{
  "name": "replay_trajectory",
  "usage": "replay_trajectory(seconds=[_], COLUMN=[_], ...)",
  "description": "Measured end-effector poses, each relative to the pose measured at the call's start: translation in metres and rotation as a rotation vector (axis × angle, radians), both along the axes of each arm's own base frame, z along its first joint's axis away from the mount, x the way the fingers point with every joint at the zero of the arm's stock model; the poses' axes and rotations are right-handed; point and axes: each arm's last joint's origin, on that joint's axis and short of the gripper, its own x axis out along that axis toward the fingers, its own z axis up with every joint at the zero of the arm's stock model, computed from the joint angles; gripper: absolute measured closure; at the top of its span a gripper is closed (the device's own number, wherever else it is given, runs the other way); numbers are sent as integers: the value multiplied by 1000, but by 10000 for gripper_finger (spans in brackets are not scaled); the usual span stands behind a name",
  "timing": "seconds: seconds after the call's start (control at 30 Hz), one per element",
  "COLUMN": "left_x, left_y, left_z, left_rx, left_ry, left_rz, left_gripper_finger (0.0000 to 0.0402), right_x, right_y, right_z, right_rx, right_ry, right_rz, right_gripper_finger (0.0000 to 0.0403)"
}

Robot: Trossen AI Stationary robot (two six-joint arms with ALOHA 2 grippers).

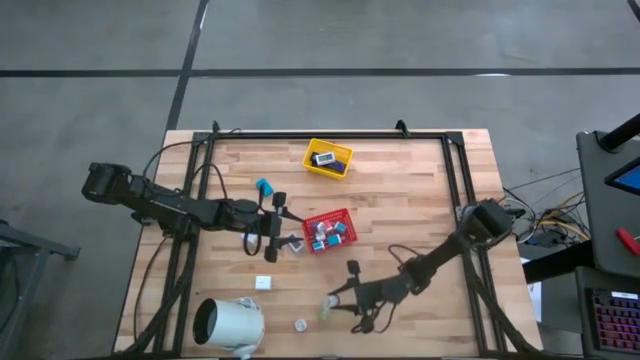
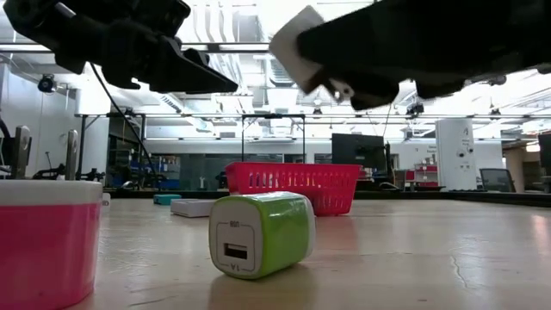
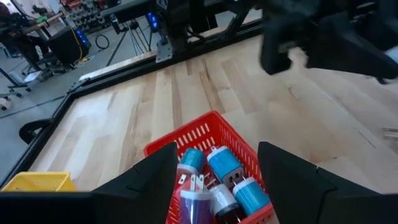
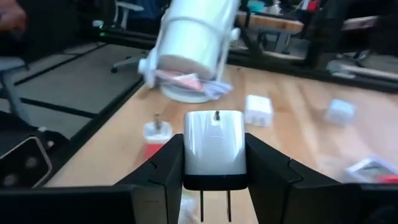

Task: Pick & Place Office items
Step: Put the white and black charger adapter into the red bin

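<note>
My right gripper (image 1: 342, 294) hovers near the table's front edge, shut on a white plug block (image 4: 214, 146). Just below it a green-and-white charger cube (image 2: 261, 232) lies on its side on the table. A pink-and-white plug (image 2: 43, 241) stands nearer the front edge. My left gripper (image 1: 285, 228) is open at the left side of the red tray (image 1: 330, 214), nothing between its fingers. The tray (image 3: 186, 134) holds several blue and white plugs. A small white block (image 1: 263, 282) and a teal piece (image 1: 264, 186) lie loose on the table. My right gripper pinches the white plug block by two opposite sides (image 4: 189, 155) between its two fingers. Its two metal prongs (image 4: 214, 208) point back toward the wrist. The fingers come nearly level from the table's right. The block (image 2: 297, 47) is lifted clear of the table.
A large white cylinder (image 1: 228, 325) lies at the front left. A yellow tray (image 1: 312, 165) with a dark-and-white item stands at the far middle. Black frame rails (image 1: 455, 180) run along the table's sides. Bare wood lies to the right of the red tray.
</note>
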Motion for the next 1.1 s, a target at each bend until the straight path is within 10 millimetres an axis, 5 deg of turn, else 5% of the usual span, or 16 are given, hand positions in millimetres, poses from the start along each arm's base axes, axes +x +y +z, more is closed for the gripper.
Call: replay_trajectory(seconds=[0.3,0.6,1.1], left_x=[0,1,2], left_y=[0,0,0], left_z=[1,4,9], left_rx=[1,7,22], left_ry=[-16,-46,-99], left_rz=[-1,-4,4], left_gripper_finger=[174,174,174], right_x=[-19,-30,-6], right_y=[-56,-120,-175], right_z=[21,15,20], right_rx=[-12,17,29], right_ry=[-28,50,315], right_rz=[-80,-193,-173], right_gripper_finger=[277,277,277])
